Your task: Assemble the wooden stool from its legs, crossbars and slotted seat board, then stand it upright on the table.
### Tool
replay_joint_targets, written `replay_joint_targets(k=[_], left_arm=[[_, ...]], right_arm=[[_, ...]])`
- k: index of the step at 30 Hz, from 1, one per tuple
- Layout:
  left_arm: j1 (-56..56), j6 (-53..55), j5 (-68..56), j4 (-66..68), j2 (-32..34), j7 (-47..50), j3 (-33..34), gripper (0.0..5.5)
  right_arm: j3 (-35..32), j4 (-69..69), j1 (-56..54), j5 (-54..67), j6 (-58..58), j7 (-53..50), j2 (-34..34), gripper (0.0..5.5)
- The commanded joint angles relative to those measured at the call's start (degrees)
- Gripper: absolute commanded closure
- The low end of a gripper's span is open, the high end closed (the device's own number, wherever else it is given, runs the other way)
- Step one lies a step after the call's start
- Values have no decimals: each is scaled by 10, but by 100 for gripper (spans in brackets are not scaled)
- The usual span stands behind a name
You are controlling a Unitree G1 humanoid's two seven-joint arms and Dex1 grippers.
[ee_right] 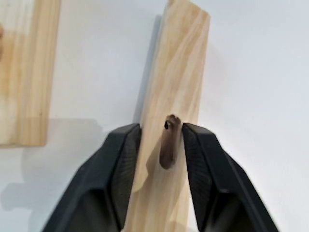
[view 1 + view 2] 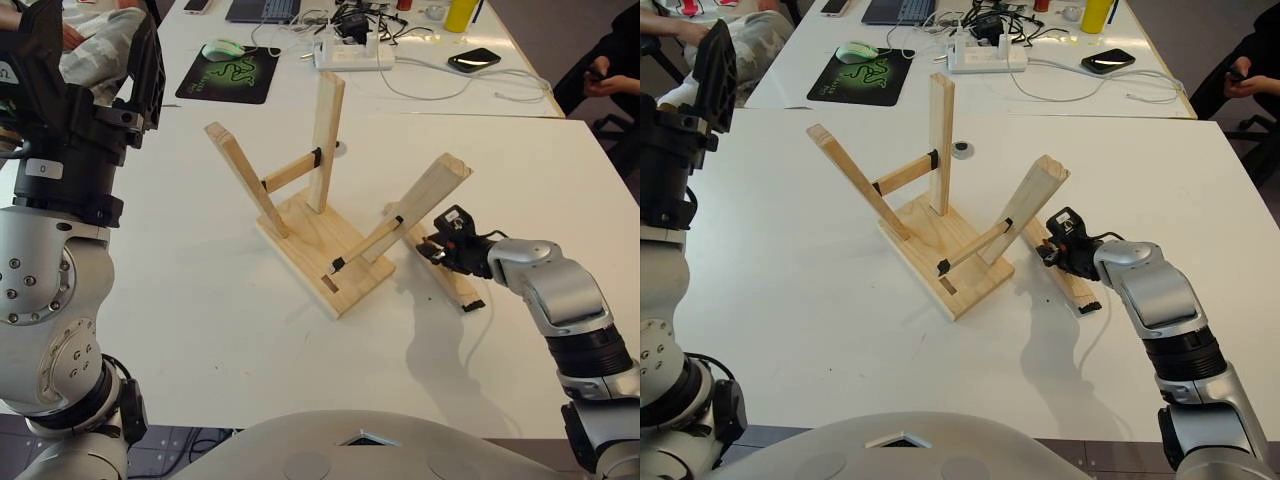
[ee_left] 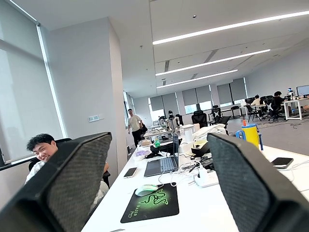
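Note:
The slotted seat board (image 2: 318, 238) lies flat mid-table with the stool upside down on it. One leg (image 2: 326, 140) stands upright, and a second leg (image 2: 245, 180) leans left, joined to it by a crossbar (image 2: 290, 172). A third leg (image 2: 425, 205) leans right, with a crossbar (image 2: 368, 243) sticking out level above the board, its far end free. Just right of the board a loose leg (image 2: 458, 287) lies flat on the table. My right gripper (image 1: 161, 140) is part open just over it beside a dark slot. My left gripper (image 3: 159, 183) is open and held high at the far left, away from the wood.
At the table's far side are a black mouse pad (image 2: 228, 72) with a mouse (image 2: 222, 48), a power strip (image 2: 352, 55) with cables, a phone (image 2: 474, 60) and a yellow bottle (image 2: 460, 14). A small round object (image 2: 962, 150) sits behind the upright leg.

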Motion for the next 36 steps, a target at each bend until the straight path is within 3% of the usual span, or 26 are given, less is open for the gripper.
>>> replay_joint_targets(k=[1, 8, 15, 27, 36], left_arm=[[-6, 1, 10, 1, 0, -1, -4, 183], [-8, 3, 11, -1, 1, -3, -3, 183], [-6, 8, 10, -6, 0, -2, 0, 183], [-3, 18, 10, -15, -3, 2, 3, 183], [-7, 19, 6, -10, -3, -3, 5, 183]], right_arm=[[-1, 17, -14, -4, 4, -6, 22, 465], [13, 25, -8, -25, -8, 4, 15, 487], [-2, 6, -34, -20, -19, 5, 28, 367], [-30, 34, -29, -19, 8, 17, 6, 367], [-41, 33, -23, 4, 32, 29, 15, 236]])
